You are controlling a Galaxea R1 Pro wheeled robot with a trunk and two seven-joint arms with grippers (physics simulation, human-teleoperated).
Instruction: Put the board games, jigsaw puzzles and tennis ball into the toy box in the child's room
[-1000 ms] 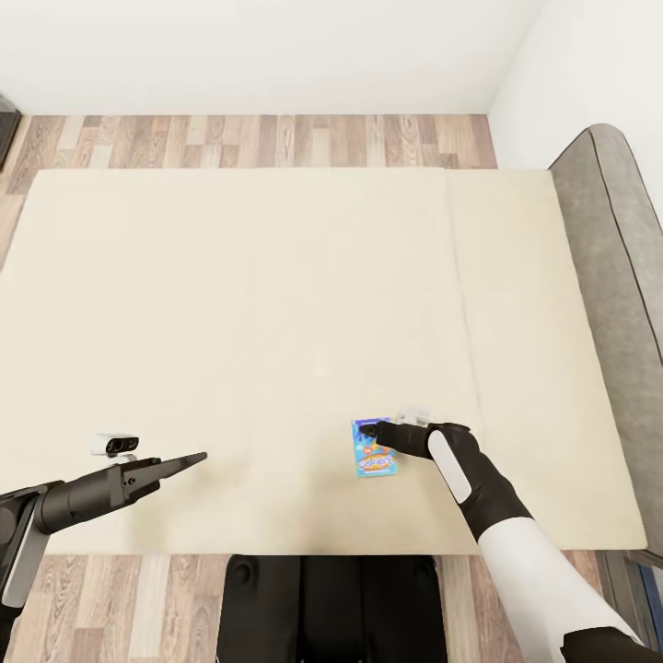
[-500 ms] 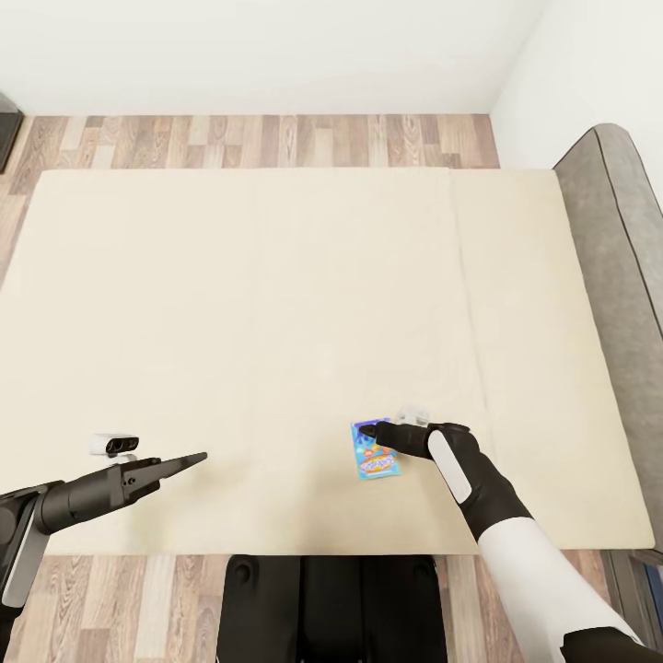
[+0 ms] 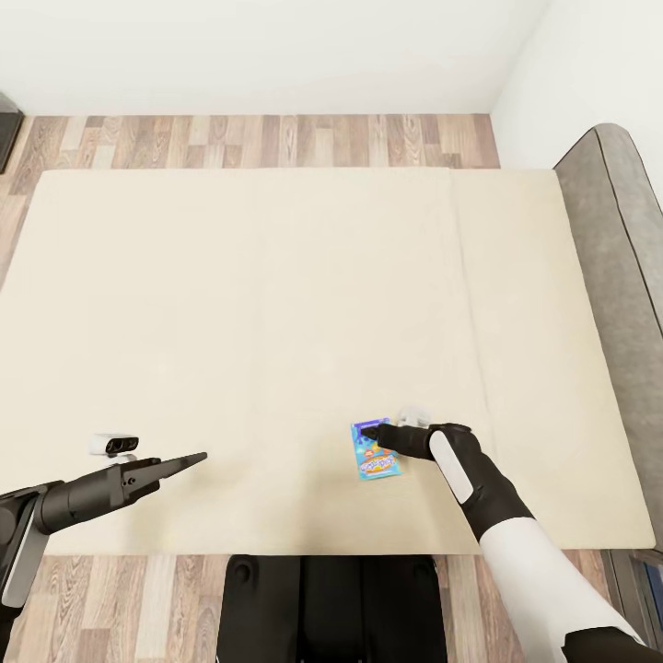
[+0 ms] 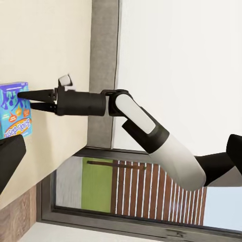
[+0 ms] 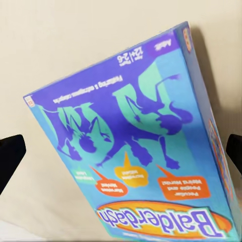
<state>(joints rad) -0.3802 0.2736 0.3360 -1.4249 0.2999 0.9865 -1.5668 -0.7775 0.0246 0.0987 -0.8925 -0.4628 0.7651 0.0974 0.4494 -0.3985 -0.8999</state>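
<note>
light: bright, even | shadows: faint, soft | glare: none | focus: sharp

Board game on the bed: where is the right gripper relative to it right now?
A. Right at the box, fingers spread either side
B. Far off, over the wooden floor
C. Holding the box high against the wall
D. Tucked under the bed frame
A: in the right wrist view the blue board game lies flat on the cream bed, with the right gripper at it and one finger showing beyond each side of the box.
</note>
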